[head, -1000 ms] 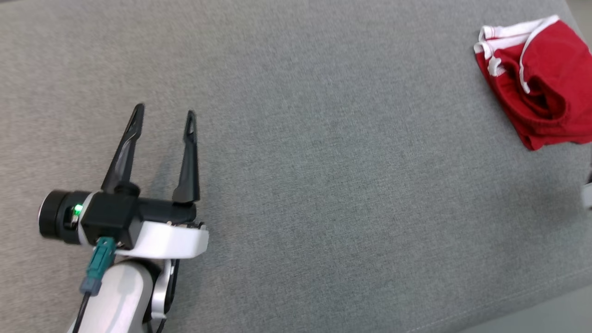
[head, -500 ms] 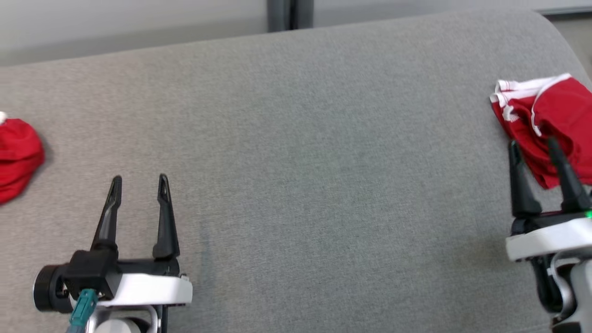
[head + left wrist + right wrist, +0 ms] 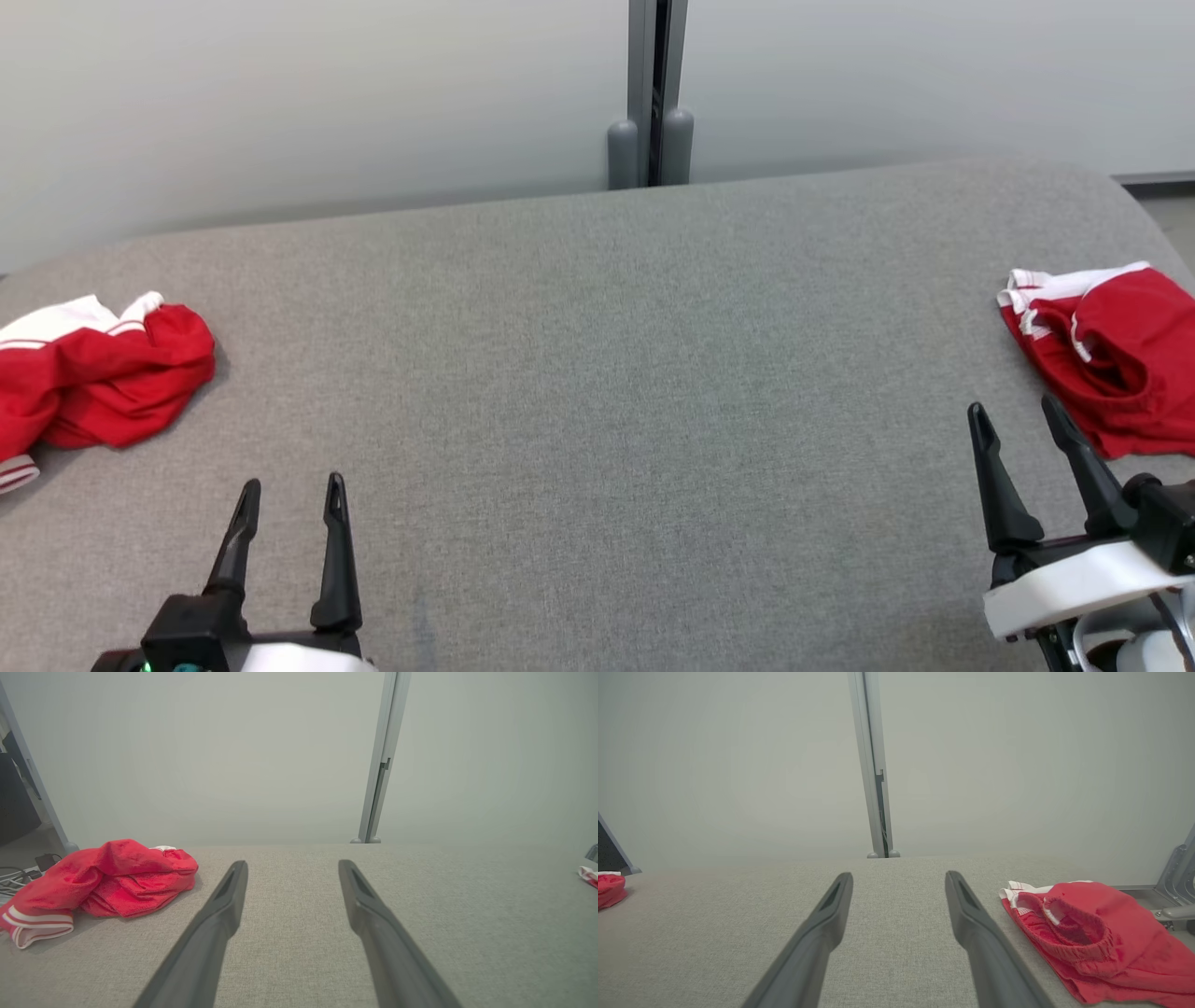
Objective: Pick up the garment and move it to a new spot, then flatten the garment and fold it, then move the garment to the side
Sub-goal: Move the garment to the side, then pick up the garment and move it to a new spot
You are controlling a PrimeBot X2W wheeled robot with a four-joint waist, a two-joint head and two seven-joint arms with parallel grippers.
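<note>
A crumpled red cloth garment with white striped trim (image 3: 98, 378) lies at the left edge of the head view on the grey woven fabric surface (image 3: 597, 373). A flatter red cloth garment with white edging (image 3: 1116, 359) lies at the right edge. The left gripper (image 3: 293, 483), lower left, and the right gripper (image 3: 1013, 406), lower right, both stand spread and empty, the right one near the flatter garment. A pale wall (image 3: 327, 103) and grey upright post (image 3: 651, 93) fill the top. Since half a second ago the camera has tilted up, so both grippers sit lower in the frame.
</note>
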